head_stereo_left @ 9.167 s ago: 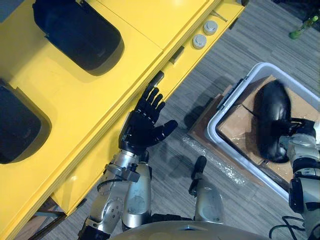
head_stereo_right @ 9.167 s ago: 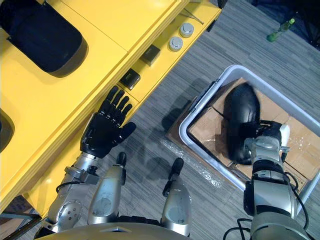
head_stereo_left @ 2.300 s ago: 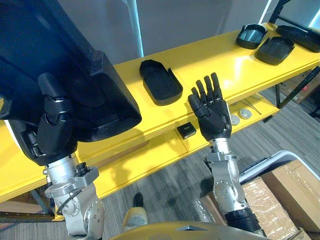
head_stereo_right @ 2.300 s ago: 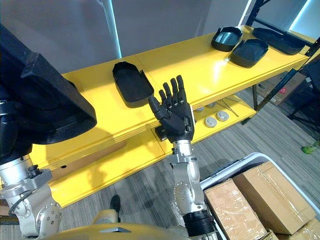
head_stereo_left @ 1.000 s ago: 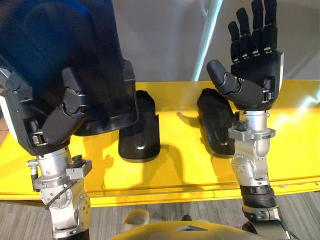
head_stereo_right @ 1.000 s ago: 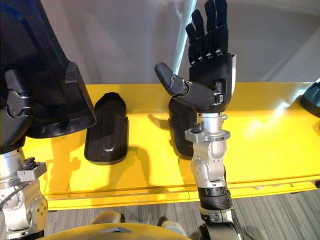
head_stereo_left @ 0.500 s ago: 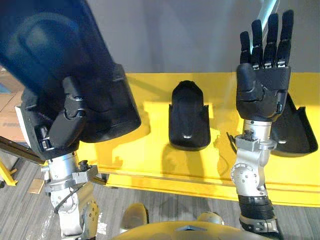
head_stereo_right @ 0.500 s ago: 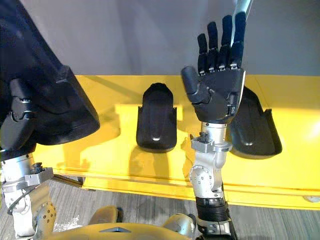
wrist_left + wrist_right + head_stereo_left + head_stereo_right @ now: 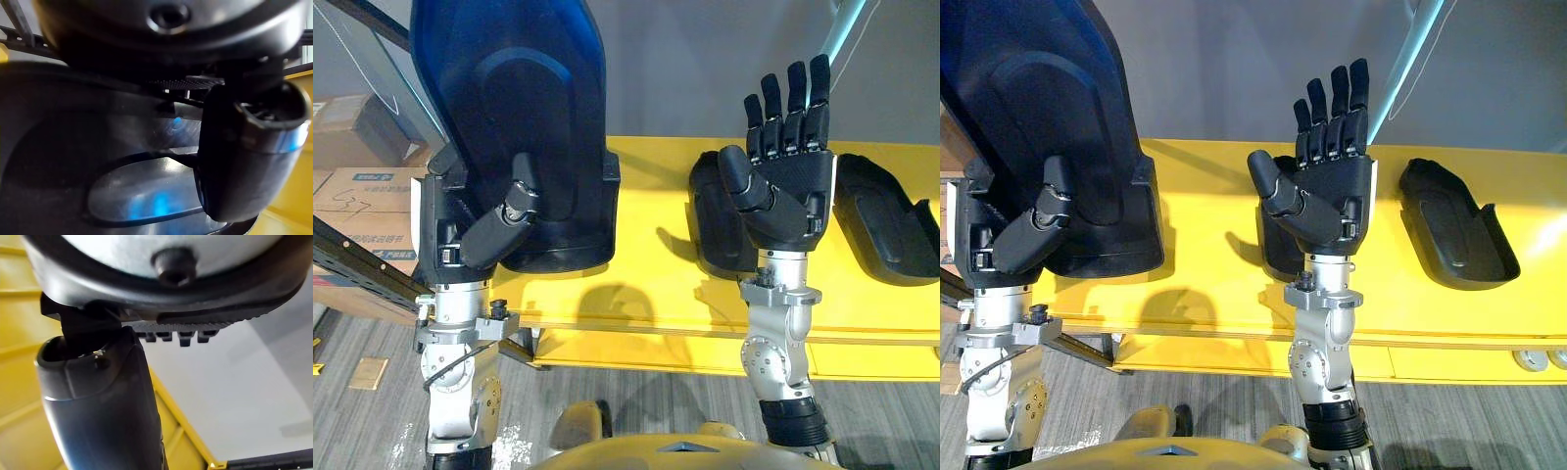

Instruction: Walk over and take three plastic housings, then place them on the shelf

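Observation:
My left hand is shut on a large black plastic housing, its thumb lying across the housing's hollow front. The housing stands upright above the left end of the yellow shelf. My right hand is raised before the shelf, open, palm towards me, and holds nothing. A second black housing lies on the shelf, partly hidden behind that hand. A third housing lies further right on the shelf.
Cardboard boxes sit left of the shelf behind a black slanted frame bar. A grey wall backs the shelf. Round parts lie on the lower yellow level at the far right. Grey floor lies below.
The whole view has swung sideways, so the camera moved. The held housing now stands more upright in my left hand. My right hand stays raised and open.

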Tool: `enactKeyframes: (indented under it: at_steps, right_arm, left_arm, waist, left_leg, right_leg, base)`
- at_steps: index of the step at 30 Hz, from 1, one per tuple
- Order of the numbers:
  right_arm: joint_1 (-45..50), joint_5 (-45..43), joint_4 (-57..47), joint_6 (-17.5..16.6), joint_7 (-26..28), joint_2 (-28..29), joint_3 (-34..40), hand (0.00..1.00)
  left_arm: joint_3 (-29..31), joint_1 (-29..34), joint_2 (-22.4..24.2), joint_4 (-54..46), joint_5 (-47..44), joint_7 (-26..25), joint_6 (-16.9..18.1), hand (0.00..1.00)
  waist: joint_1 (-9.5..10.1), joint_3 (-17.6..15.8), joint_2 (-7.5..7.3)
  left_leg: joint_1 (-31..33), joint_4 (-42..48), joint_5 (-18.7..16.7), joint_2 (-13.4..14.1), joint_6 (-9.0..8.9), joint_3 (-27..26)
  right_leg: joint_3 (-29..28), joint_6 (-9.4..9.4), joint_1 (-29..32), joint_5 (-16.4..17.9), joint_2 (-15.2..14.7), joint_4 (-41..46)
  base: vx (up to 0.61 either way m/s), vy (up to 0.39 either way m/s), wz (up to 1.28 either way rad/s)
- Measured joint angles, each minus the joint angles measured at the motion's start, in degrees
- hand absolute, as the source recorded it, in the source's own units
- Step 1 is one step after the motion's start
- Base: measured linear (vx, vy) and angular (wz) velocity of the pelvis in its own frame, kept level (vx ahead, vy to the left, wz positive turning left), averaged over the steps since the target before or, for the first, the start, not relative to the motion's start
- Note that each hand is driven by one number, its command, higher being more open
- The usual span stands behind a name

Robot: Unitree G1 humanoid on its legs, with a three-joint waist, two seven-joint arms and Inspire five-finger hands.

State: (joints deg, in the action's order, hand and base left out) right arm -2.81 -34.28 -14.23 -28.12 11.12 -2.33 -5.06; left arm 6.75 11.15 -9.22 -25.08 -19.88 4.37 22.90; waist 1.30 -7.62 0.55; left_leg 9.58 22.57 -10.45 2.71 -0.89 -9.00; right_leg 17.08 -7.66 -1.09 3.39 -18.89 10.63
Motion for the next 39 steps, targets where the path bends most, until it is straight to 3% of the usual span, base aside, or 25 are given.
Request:
enactKeyframes:
  at_steps: [6,8,10,14,20,29,32,39]
  right_arm:
    - [0.3,2.3,0.0,1.7,-1.4,-0.4,4.5,1.0]
    - [1.2,2.1,-0.5,2.1,-1.4,-0.5,5.6,1.0]
    - [2.7,1.9,-1.7,2.8,-1.4,-0.6,6.3,1.0]
    - [4.4,1.9,-3.0,3.9,-1.4,-0.9,6.1,1.0]
    - [4.5,2.2,-3.0,6.3,-1.1,-2.2,4.0,1.0]
    - [4.0,2.2,-2.8,7.8,0.3,-5.8,3.2,1.0]
    - [4.1,2.2,-2.3,8.7,1.2,-7.1,3.2,1.0]
    - [4.0,2.1,-2.2,10.2,1.4,-9.5,3.2,1.0]
  left_arm:
    - [-2.2,0.9,3.1,0.0,0.6,-4.2,-0.7,0.0]
    - [-2.1,0.9,3.7,-0.2,2.9,-6.5,-1.7,0.0]
    - [-1.9,0.9,4.1,-0.2,5.1,-8.5,-4.0,0.0]
    - [-1.5,0.9,4.2,1.7,11.9,-12.7,-14.0,0.0]
    - [1.1,0.8,4.1,9.1,12.8,-14.4,-22.4,0.0]
    - [5.0,-3.0,-0.1,18.1,12.3,-16.5,-23.1,0.0]
    - [7.4,-4.1,-0.9,20.4,11.3,-16.4,-23.4,0.0]
    - [7.8,-6.4,-5.1,23.7,11.0,-10.6,-26.5,0.0]
  waist:
    - [-0.41,-0.1,0.36]
    - [-0.81,-0.1,0.42]
    - [-1.33,-0.1,0.44]
    - [-1.84,-0.1,0.51]
    - [-1.66,-0.1,0.5]
    - [-1.91,0.1,1.34]
    - [-3.06,0.1,1.86]
    - [-3.0,-0.1,3.41]
  left_leg:
    - [-0.5,-7.5,5.1,2.1,-2.93,-0.3]
    - [-1.7,-10.6,6.9,2.8,-3.61,-0.4]
    - [-2.8,-13.4,8.4,3.0,-4.12,-0.5]
    - [-5.2,-18.6,11.0,2.9,-4.42,-1.0]
    - [-8.1,-24.1,13.7,2.4,-4.31,-1.6]
    - [-8.9,-26.0,14.8,1.9,-4.05,-2.3]
    - [-9.0,-27.0,15.4,1.8,-4.06,-2.5]
    - [-8.9,-26.9,15.6,1.9,-4.09,-2.4]
  right_leg:
    - [0.0,-1.0,1.3,-0.8,3.5,-3.8]
    - [0.0,-0.37,1.2,-1.4,4.5,-4.8]
    - [0.0,-0.31,1.0,-2.1,5.2,-5.7]
    - [-0.1,-0.46,1.1,-2.5,5.5,-6.1]
    - [-0.3,-0.47,0.9,-2.5,5.5,-6.1]
    - [-1.7,-0.6,1.7,-2.6,5.2,-5.9]
    - [-1.8,-0.71,2.2,-2.7,5.2,-5.8]
    - [-1.8,-0.72,2.3,-2.7,5.3,-5.7]
  base:
    - [-0.08,-0.114,-0.04]
    - [-0.04,-0.133,-0.08]
    - [-0.01,-0.095,-0.06]
    - [0.02,-0.042,-0.04]
    - [0.0,0.0,0.0]
    - [-0.02,0.01,-0.05]
    - [-0.03,0.005,-0.03]
    - [0.0,0.0,0.0]
